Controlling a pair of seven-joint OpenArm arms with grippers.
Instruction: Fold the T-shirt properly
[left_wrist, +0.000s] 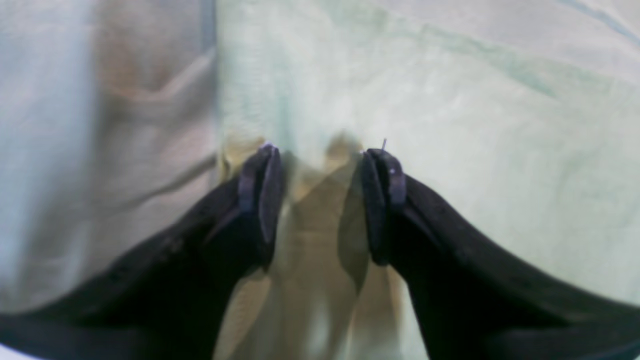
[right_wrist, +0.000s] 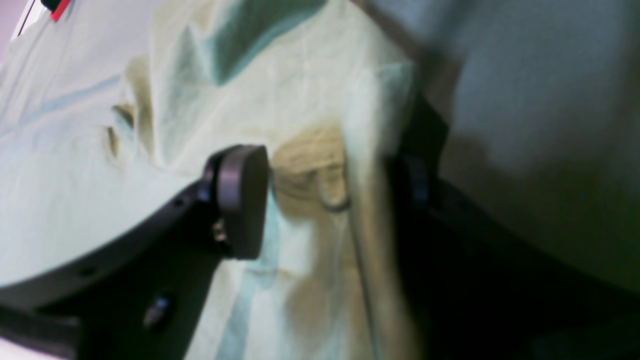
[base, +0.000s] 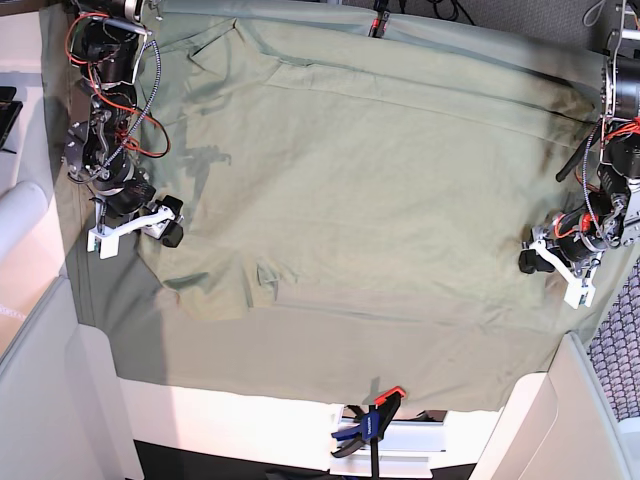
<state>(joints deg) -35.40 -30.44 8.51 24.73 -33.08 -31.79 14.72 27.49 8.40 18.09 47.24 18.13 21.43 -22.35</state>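
While the T-shirt (base: 350, 190) lay spread flat on the cloth-covered bench (base: 300, 385), the left hand (base: 535, 258) and right hand (base: 165, 225), both spread at its side edges, needed matched, deep pinches before lifting.

You'll find nothing to read here: no text, label, brand, number or sign is legible in any of the three views.
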